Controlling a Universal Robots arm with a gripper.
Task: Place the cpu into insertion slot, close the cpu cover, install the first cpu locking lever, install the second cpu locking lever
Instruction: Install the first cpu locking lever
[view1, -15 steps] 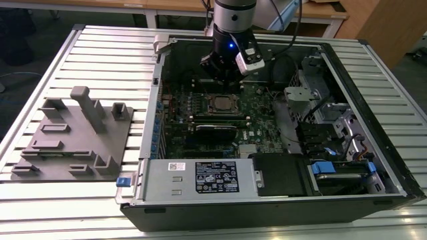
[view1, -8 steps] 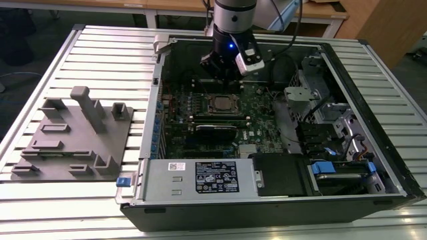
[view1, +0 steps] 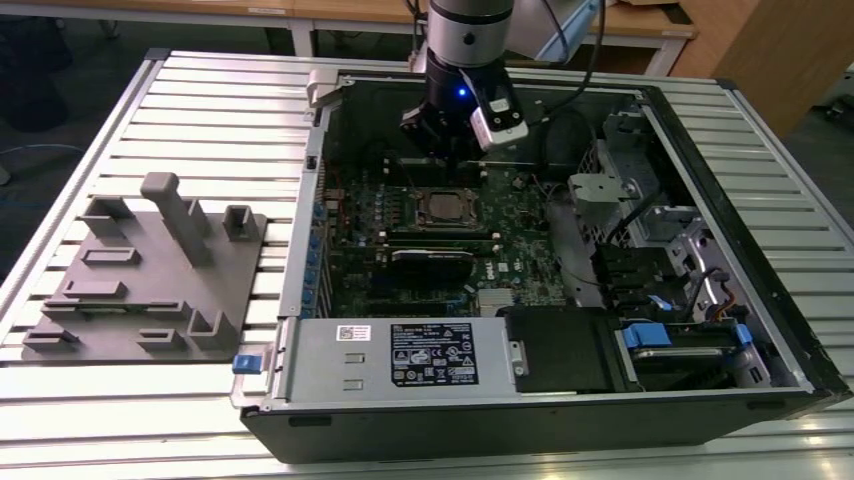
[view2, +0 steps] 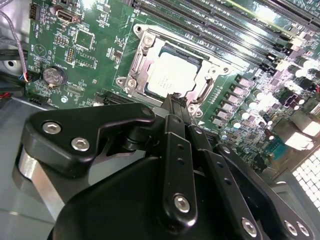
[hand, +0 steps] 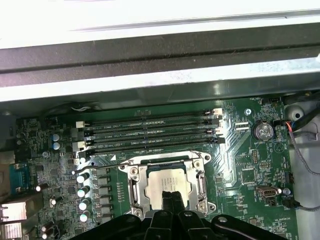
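The cpu (view2: 172, 76) (hand: 166, 184) lies flat in the insertion slot (view1: 443, 208), its silver-grey top showing. The cpu cover (view2: 141, 60) (hand: 134, 190) lies down around it as a silvery frame. A thin wire locking lever (hand: 102, 164) sticks out sideways from the socket's corner toward a row of capacitors. My gripper (view1: 443, 160) (view2: 175, 101) (hand: 170, 196) hovers just above the socket's edge, its black fingers pressed together with nothing between them.
The open computer case (view1: 747, 330) walls in the board. Long memory slots (hand: 150, 134) run beside the socket. A labelled power supply box (view1: 400, 355) sits at the front, drive bays (view1: 667, 250) at the exterior view's right, a grey fixture plate (view1: 147, 270) at its left.
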